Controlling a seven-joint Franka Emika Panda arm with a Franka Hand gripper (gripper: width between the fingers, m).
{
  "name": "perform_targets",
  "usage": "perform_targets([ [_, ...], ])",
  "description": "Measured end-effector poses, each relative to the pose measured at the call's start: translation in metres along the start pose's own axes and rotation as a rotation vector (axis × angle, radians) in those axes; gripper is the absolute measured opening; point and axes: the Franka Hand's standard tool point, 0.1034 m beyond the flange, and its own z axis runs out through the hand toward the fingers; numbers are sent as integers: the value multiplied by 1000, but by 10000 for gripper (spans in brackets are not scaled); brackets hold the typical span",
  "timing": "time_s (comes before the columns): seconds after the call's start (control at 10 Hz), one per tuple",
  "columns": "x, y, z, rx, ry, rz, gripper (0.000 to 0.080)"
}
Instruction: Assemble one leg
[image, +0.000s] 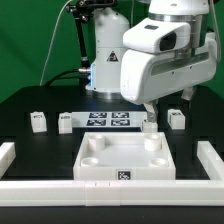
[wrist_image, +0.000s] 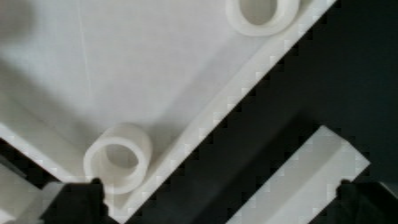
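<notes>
Shows the end effector (image: 150, 121) at centre right of the exterior frame, low over the far right corner of the tray (image: 100, 165), tips hard to make out against the white. Catches dark fingertips (wrist_image: 75, 207) spread wide in the wrist view, nothing between them, cropped at the edge. Places the leg (image: 177, 118) lying flat just right of the end effector on the black surface (image: 40, 140), apart from the tray. Loses the upper right behind the arm (image: 165, 60).

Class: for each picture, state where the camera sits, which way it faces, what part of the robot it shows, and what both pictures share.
Exterior view: off the arm, facing it across the table; shows the white arm over the tray.
Wrist view: on the wrist, looking down onto the tray; only the dark fingertips of the open gripper show.
Shared: the tray with its round sockets, and the black table.
</notes>
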Motion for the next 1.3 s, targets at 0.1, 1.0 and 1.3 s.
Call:
perform_targets([
  [0.1,0,1,1,-11,-7,-1,650],
  [1.0,-19,-2,18,-15,9,-258,650],
  [1.3,-36,1,26,-6,-3,-446,650],
])
